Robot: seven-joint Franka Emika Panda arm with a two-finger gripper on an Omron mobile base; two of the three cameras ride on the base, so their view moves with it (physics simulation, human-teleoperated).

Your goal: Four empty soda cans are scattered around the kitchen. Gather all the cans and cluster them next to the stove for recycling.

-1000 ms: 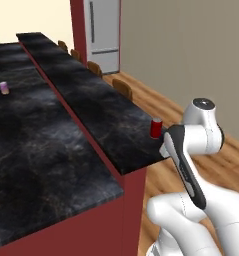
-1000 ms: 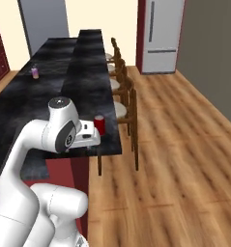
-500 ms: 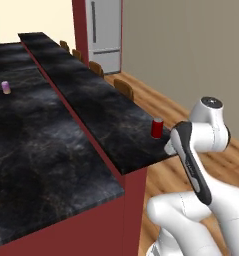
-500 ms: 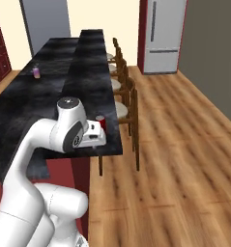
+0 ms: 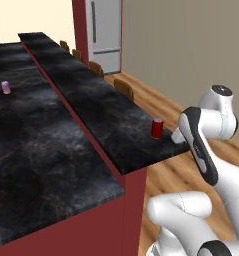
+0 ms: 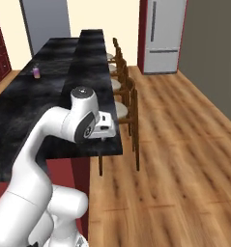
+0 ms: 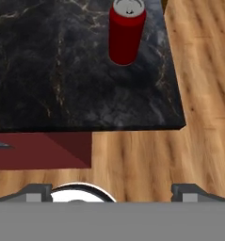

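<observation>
Arm bent beside counter [image 5: 116, 135], claw [image 7: 111, 190] wide (empty), facing red can [image 7: 126, 32]

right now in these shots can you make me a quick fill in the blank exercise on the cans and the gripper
1. The can nearest the gripper is coloured ____.
2. That can stands ____ on the black countertop, near its corner.
3. The gripper's jaws are ____, with nothing between them.
4. The far can on the wide counter is coloured ____.

Missing words: red; upright; open; purple
</observation>
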